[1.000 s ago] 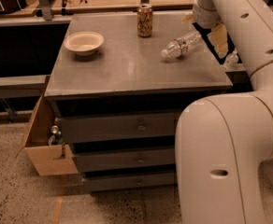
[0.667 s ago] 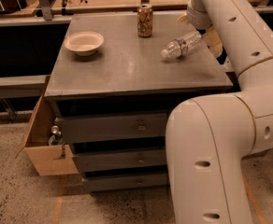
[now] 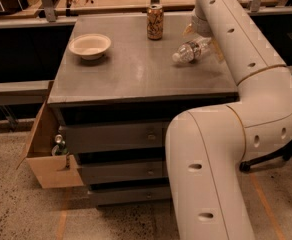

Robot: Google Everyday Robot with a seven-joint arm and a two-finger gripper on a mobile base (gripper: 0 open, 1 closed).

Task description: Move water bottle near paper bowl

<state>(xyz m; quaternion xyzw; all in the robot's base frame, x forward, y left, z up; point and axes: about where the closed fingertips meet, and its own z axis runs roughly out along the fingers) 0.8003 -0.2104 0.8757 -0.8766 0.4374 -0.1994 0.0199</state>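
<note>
The end effector (image 3: 202,33) sits at the right rear of the counter (image 3: 136,76), directly over the water bottle (image 3: 192,50) and partly masked by the arm, still mostly open, though whether it is closing cannot be told. The bottle lies on its side, probably ready for a grasp across its body. It is clear and ribbed, white cap pointing front-left. The paper bowl (image 3: 89,45) stands well apart at the left rear, beyond the drink can (image 3: 155,21).

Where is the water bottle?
In the camera view, the water bottle lies sideways on the cabinet top, right of the drink can, with the gripper right by it.
</note>
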